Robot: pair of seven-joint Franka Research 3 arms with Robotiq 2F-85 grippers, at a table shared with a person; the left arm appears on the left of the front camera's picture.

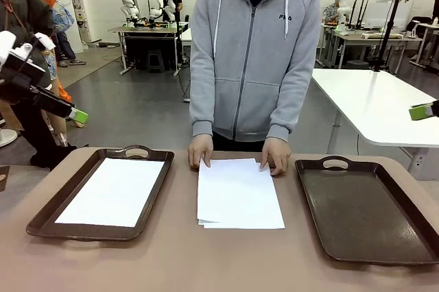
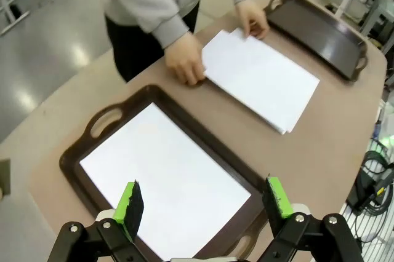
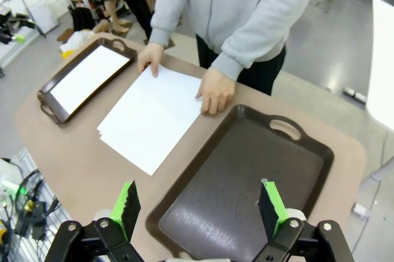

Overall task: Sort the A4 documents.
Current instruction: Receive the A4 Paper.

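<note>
The left gripper [image 2: 202,183] and right gripper [image 3: 197,184] hover with jaws wide and empty. Pinch only the top thin white paper sheet [image 1: 236,192] at its near edge.

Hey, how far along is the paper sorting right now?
Done: one plain white paper sheet lies in the dark brown handled left tray. In hand: nothing; the left gripper and right gripper hover open, while a person's hands rest on the white paper stack mid-table. Left: that whole stack, and the dark brown right tray holds no sheet.

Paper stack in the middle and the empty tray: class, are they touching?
Apart. The front view shows bare table between the paper stack and the empty tray.
</note>
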